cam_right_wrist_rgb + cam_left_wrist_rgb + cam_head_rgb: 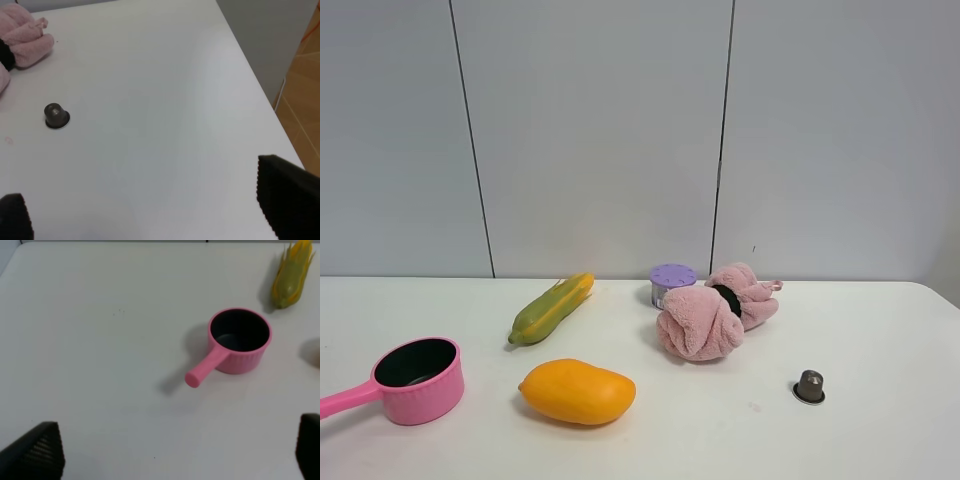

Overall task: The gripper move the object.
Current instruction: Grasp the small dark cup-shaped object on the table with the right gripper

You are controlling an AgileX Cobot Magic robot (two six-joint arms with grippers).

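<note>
The small dark grey-brown coffee capsule (809,386) stands rim-down on the white table (880,330) at the front right. It also shows in the right wrist view (56,116). My right gripper (150,210) is open and empty, well short of the capsule, with only its black fingertips (287,197) in view. My left gripper (172,450) is open and empty above bare table, some way from the pink saucepan (239,340). Neither arm shows in the exterior high view.
A pink saucepan (415,380) sits front left, a mango (577,391) beside it, and a corn cob (552,308) behind. A pink plush towel (712,312) and a purple-lidded cup (672,280) stand behind the capsule. The table's right edge (250,70) runs well away from the capsule.
</note>
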